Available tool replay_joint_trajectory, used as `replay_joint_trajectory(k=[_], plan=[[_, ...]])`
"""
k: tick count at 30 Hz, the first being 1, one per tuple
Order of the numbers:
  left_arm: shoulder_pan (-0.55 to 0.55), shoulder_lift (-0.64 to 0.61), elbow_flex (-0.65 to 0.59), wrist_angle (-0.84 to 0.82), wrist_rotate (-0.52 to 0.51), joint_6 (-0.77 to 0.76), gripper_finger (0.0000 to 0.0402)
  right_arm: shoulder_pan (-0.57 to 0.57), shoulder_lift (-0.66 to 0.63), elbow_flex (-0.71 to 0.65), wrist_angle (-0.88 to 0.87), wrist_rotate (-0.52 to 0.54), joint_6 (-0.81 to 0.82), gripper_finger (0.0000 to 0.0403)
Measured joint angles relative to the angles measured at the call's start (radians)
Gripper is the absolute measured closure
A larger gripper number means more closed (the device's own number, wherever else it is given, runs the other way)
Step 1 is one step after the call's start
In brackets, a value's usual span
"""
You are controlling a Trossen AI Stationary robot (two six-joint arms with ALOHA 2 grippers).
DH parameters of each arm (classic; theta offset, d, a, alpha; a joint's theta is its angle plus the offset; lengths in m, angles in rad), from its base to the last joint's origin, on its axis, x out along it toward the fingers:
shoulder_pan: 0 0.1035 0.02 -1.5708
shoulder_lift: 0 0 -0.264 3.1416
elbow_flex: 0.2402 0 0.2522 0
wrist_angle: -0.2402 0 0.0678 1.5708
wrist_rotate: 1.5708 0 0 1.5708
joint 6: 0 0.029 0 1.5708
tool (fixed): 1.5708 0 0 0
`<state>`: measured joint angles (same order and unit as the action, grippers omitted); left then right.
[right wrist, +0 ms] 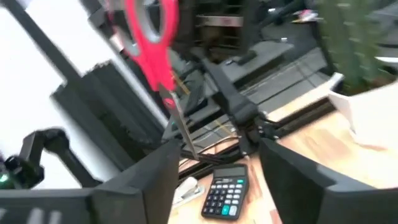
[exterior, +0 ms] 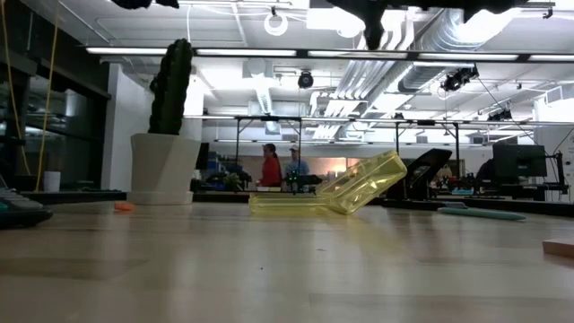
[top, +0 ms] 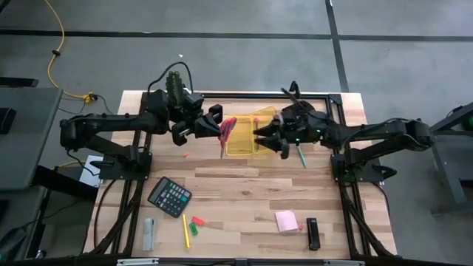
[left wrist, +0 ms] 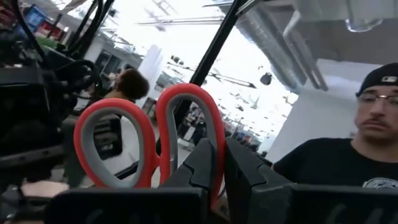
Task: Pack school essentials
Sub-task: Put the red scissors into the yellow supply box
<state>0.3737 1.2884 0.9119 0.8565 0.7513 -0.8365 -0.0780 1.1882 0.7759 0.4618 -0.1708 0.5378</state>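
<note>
My left tool (top: 211,123) is clamped on the one pair of red-handled scissors (top: 226,133), lifted beside the translucent yellow plastic case (top: 247,137); their blades are hard to make out. My right tool (top: 264,137) gapes empty at the case. On the bench (top: 244,185) lie one yellow pencil (top: 185,228), one pink sticky-note pad (top: 286,220), and possibly a teal pen (top: 301,155).

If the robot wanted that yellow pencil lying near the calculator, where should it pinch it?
Probably at mid-length, coming straight down from above. The yellow pencil lies flat on the table, running front to back, so the fingers should close across its thin width from either side. The calculator sits just beyond its far tip and a small green piece lies close beside it.
</note>
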Motion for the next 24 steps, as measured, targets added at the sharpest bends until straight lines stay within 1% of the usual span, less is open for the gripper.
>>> replay_joint_trajectory(k=[2,5,7,8,11,13,17,24], plan=[[0.0,0.029,0.0,0.049,0.0,-0.017,0.0398,0.0,0.06,0.053,-0.003,-0.041,-0.058,0.0168],[0.0,0.067,0.0,0.097,-0.003,-0.048,0.0398,0.0,0.141,0.139,-0.009,-0.077,-0.116,0.0163],[0.0,0.083,0.0,0.123,-0.005,-0.052,0.0398,-0.004,0.185,0.198,-0.023,-0.112,-0.133,0.0165],[0.0,0.09,0.0,0.132,-0.005,-0.052,0.0398,-0.008,0.205,0.227,-0.038,-0.145,-0.137,0.0168],[0.004,0.101,0.0,0.136,-0.017,-0.055,0.0398,-0.026,0.255,0.307,-0.126,-0.248,-0.135,0.0177],[0.011,0.1,0.0,0.139,-0.019,-0.054,0.0398,-0.034,0.279,0.349,-0.168,-0.284,-0.135,0.0185],[0.028,0.1,0.0,0.142,-0.019,-0.052,0.0398,-0.04,0.306,0.385,-0.152,-0.34,-0.118,0.0198],[0.038,0.098,0.001,0.146,-0.022,-0.031,0.0398,-0.041,0.306,0.394,-0.148,-0.354,-0.109,0.0215]])
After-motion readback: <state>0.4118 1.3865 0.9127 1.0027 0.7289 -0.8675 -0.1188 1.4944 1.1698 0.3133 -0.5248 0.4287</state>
